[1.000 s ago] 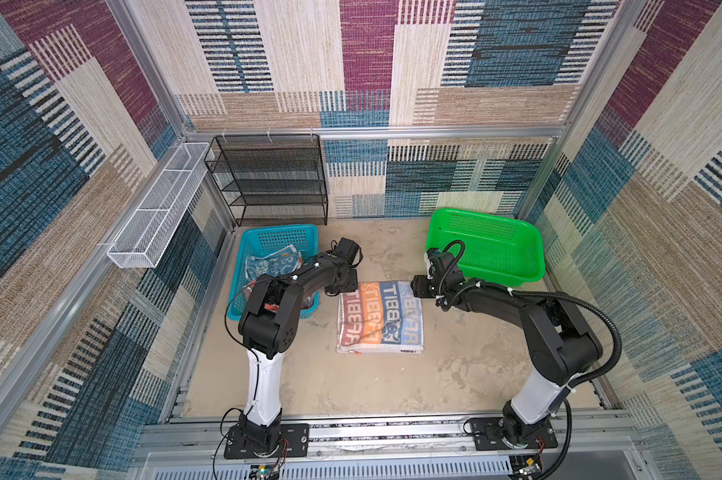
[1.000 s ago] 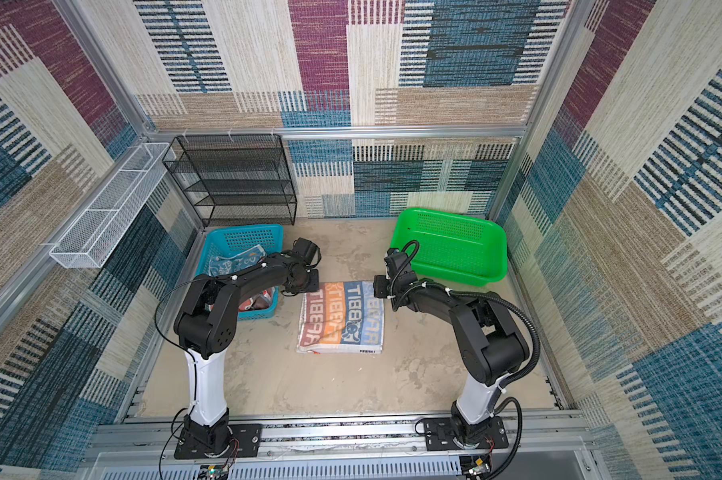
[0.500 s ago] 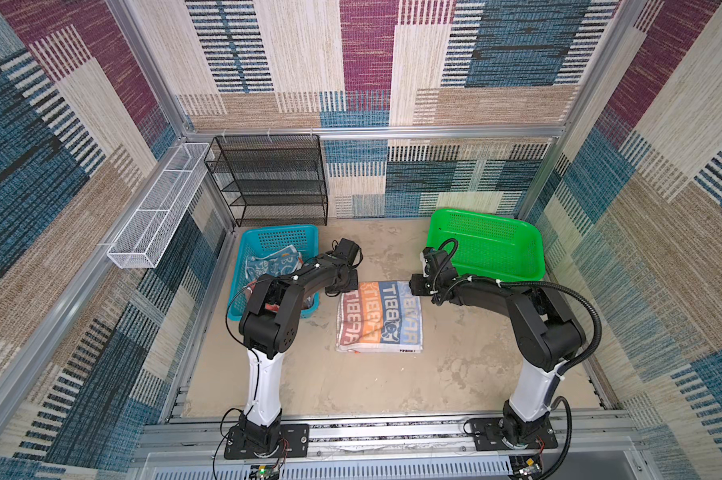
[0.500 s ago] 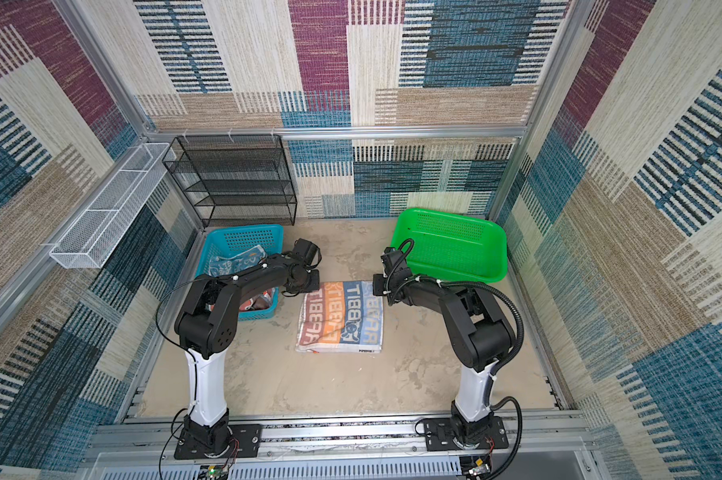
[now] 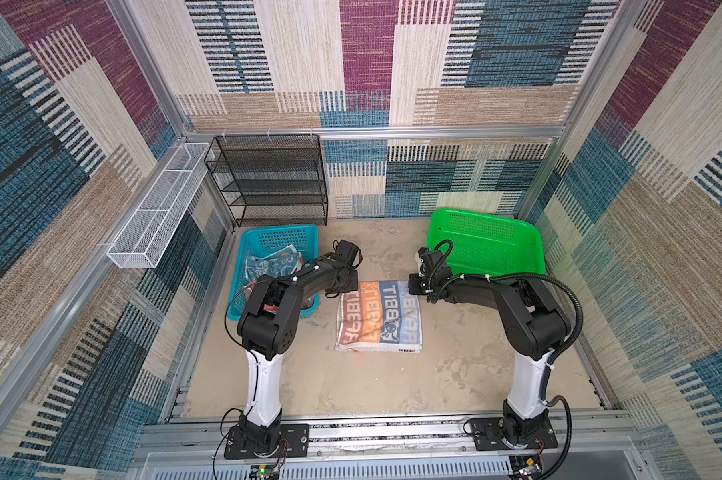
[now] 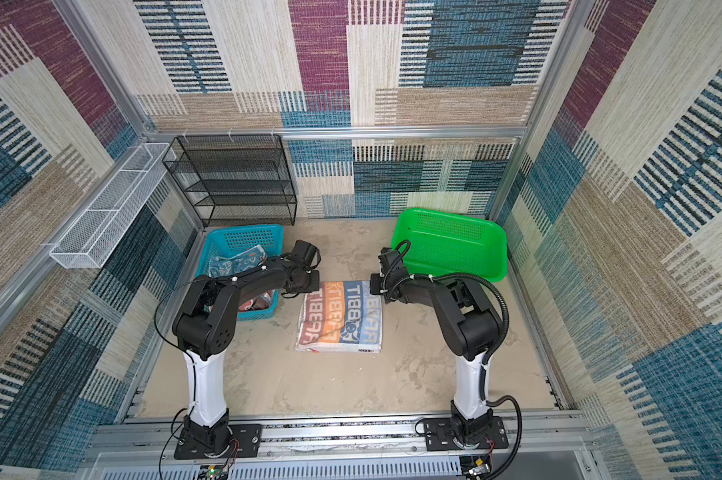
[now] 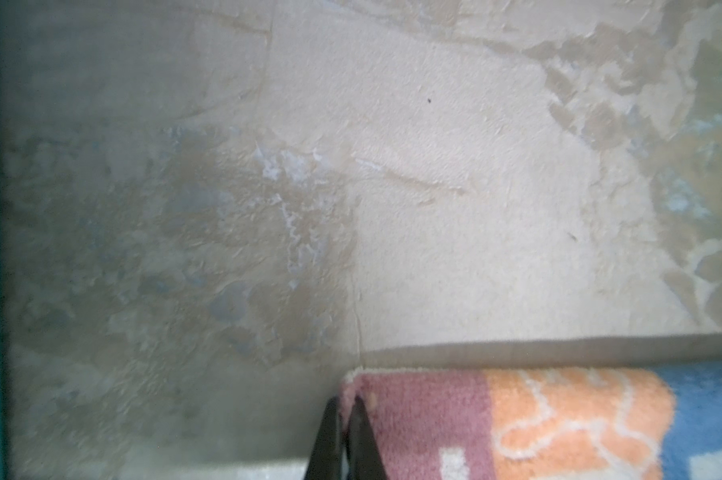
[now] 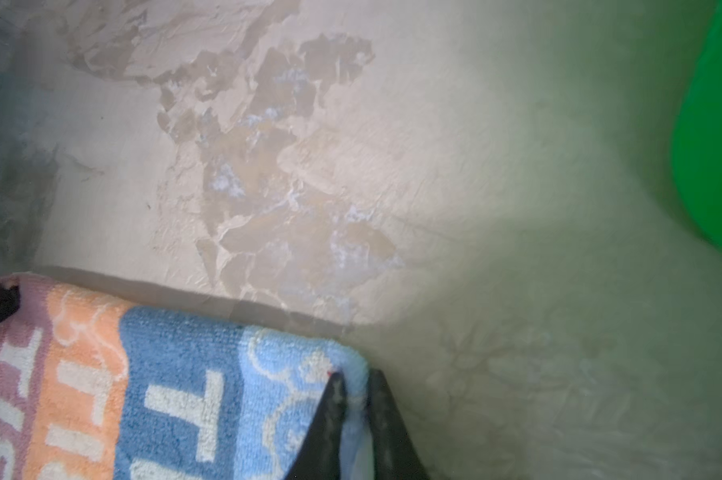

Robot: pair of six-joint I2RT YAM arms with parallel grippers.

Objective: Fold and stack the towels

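1. The lettered towel [image 5: 379, 316] lies spread on the table [image 5: 351, 382] between the two arms. It is a rectangle of pink, orange and blue stripes with white letters, and its far edge runs from one gripper to the other.
2. The left gripper [image 7: 344, 402] is at the towel's far left corner. The left wrist view shows its dark fingers pressed together with the pink corner edge pinched between them.
3. The right gripper [image 8: 357, 376] is at the far right corner, its fingers nipped tight on the light-blue corner of the same towel.
4. Both pinched corners seem to sit at or just above table level. The wrist views are too close and soft to tell whether either is lifted.
5. In both top views the left arm stretches low and forward from its base, crossing the near right corner of the blue basket [image 5: 278, 229], with its wrist turned in toward the towel.
6. The right arm rises from its base, then reaches low toward the middle, passing just beside the near left corner of the green basket [image 5: 488, 249].
7. A blue patterned towel [image 5: 272, 262] lies crumpled in the blue basket beside the left forearm, apart from both grippers.
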